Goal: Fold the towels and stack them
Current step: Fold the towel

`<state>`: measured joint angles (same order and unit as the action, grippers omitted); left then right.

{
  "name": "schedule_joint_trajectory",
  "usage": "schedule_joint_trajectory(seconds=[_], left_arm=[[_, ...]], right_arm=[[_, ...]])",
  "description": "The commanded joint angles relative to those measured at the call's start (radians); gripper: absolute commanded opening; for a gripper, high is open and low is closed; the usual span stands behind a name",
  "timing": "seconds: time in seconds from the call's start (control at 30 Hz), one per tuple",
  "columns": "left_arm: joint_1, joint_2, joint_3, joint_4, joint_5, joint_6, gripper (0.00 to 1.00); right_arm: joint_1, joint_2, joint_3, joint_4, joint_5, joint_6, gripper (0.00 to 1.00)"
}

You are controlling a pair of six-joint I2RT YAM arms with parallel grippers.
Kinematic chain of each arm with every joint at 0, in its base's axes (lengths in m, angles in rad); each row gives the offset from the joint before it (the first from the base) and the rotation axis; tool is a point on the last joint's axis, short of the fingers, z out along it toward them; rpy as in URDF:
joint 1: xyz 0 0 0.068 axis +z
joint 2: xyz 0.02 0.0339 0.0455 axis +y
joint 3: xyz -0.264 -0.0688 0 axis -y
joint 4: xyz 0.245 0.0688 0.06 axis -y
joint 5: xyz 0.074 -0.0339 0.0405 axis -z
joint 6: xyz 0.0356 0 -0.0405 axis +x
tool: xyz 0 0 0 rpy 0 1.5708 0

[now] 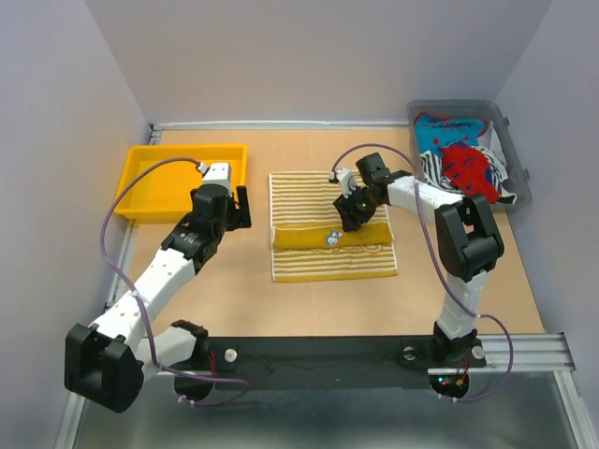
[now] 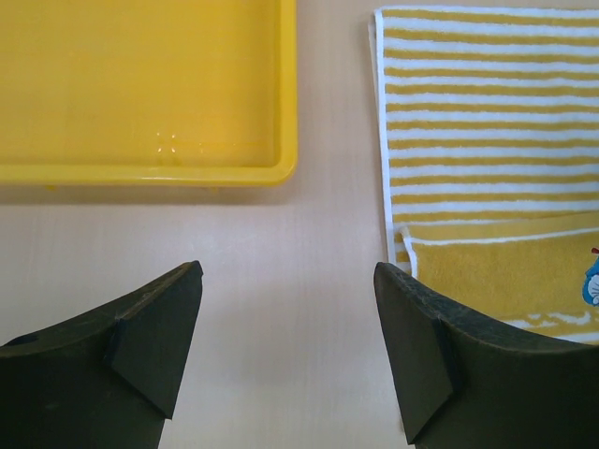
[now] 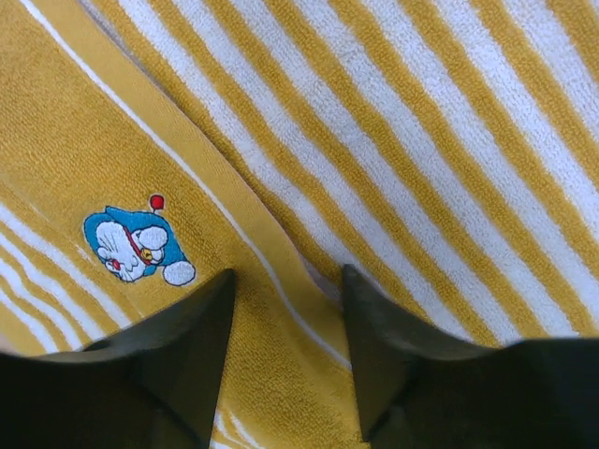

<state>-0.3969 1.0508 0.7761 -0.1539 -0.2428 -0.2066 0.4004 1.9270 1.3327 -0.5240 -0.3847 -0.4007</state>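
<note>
A yellow-cream striped towel (image 1: 318,192) lies flat mid-table, with a solid yellow band (image 1: 360,239) folded over across its near part. My right gripper (image 1: 348,220) is down on that band; in the right wrist view (image 3: 288,281) its jaws stand a little apart, astride the band's slightly raised edge, beside a blue cartoon patch (image 3: 136,245). My left gripper (image 1: 241,208) is open and empty over bare table left of the towel (image 2: 487,122), as the left wrist view (image 2: 285,346) shows. More towels, red-blue patterned (image 1: 468,164) and black-white striped (image 1: 432,166), lie in a bin.
A yellow tray (image 1: 182,150) sits at the back left, its near rim (image 2: 140,173) just ahead of my left gripper. A clear plastic bin (image 1: 510,140) stands at the back right corner. Walls close in the left, back and right sides.
</note>
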Motion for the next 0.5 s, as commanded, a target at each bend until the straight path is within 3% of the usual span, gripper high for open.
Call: schedule_joint_trajectory(seconds=[0.0, 0.2, 0.47], left_arm=[[0.009, -0.015, -0.008, 0.028, -0.030, 0.013, 0.85], [0.010, -0.018, -0.009, 0.025, -0.039, 0.013, 0.85], [0.012, -0.015, -0.008, 0.025, -0.038, 0.013, 0.85]], right_arm=[[0.003, 0.003, 0.031, -0.033, -0.029, -0.035, 0.46], [0.014, -0.059, 0.011, -0.042, -0.026, -0.023, 0.17], [0.061, -0.157, -0.099, -0.042, -0.017, 0.023, 0.15]])
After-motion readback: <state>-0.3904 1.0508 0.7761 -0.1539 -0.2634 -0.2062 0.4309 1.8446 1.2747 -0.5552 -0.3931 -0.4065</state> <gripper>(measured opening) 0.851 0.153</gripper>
